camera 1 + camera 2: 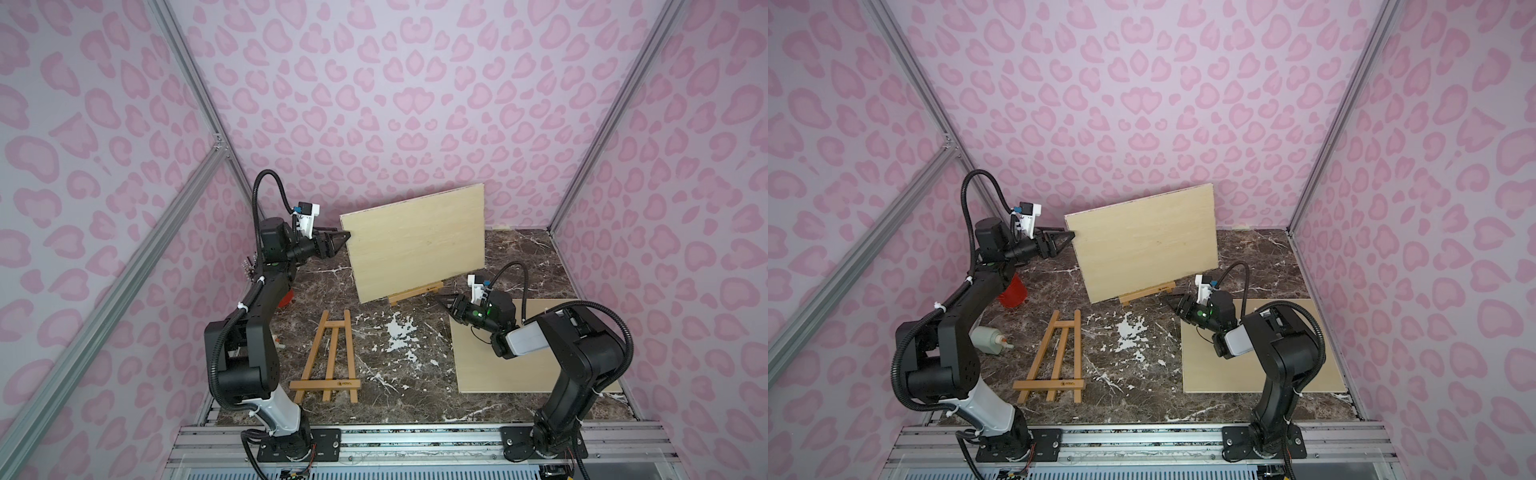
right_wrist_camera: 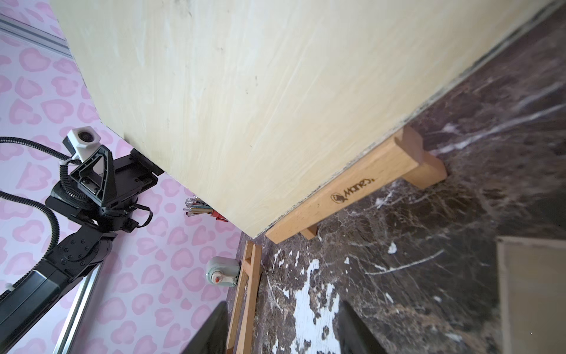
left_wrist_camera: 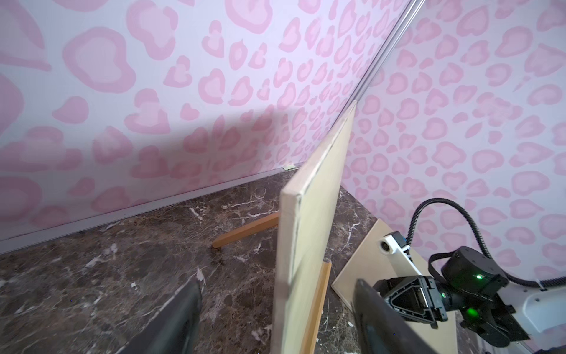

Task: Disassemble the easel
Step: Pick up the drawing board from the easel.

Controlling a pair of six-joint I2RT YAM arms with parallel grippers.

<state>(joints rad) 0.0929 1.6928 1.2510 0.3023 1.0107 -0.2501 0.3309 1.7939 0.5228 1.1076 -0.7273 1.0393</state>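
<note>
The board (image 1: 417,243) stood on the easel (image 1: 415,292) at the table's (image 1: 519,257) twelve o'clock, the left gripper (image 1: 347,237) spread astride its ten o'clock corner, unclamped. The right gripper (image 1: 442,300) hung parted and empty at its five o'clock. Removing the board looked the step in hand; next, those left jaws would have to close.

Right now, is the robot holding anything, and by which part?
Nothing is gripped yet. The left gripper stands open around the wooden board's side edge near its top corner, with gaps on both sides. The right gripper is open and empty.
</note>
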